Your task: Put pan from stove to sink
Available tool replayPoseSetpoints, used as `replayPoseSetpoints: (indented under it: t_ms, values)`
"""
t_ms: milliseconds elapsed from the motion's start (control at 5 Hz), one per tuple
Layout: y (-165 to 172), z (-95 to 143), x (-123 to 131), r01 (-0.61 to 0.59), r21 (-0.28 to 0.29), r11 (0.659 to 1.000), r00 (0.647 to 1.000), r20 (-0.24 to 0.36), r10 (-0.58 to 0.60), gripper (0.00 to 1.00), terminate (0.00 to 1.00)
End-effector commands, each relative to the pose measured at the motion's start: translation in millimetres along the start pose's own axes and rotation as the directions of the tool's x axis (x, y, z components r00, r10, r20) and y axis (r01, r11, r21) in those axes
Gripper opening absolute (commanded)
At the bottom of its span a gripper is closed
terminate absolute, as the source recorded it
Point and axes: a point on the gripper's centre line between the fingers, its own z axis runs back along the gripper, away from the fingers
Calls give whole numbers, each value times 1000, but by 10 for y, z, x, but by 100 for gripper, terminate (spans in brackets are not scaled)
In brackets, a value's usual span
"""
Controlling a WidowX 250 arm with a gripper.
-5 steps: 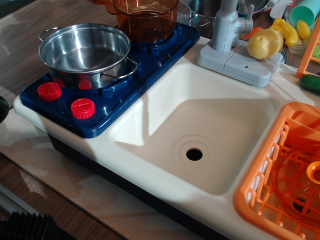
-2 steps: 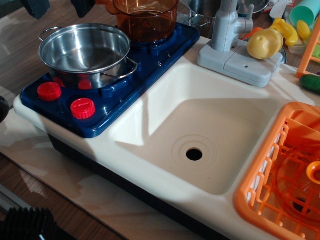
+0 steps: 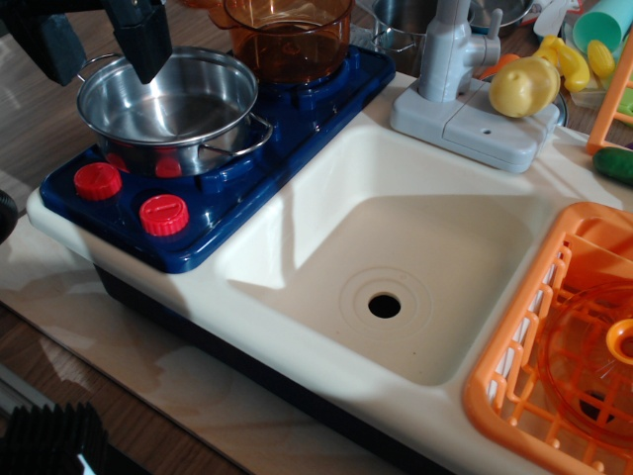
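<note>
The shiny steel pan with two wire loop handles sits on the front burner of the dark blue stove, behind two red knobs. My gripper comes in from the top left with its two dark fingers spread apart. The right finger hangs over the pan's back left rim and the left finger stands outside it. It holds nothing. The cream-white sink with a black drain hole lies to the right of the stove and holds nothing.
A transparent orange pot stands on the back burner right behind the pan. A grey faucet stands behind the sink, with yellow toys beside it. An orange dish rack borders the sink on the right.
My gripper has come down from the top left edge toward the pan's back left rim. The pan has not moved.
</note>
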Motion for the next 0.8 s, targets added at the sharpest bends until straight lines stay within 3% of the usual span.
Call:
replayPoseSetpoints:
  t_ms: [0, 600]
  values:
    - [48, -29, 51, 11, -4, 1000, 999, 53, -11, 100, 0]
    - [23, -199, -15, -10, -18, 1000, 995, 101, 12, 100, 0]
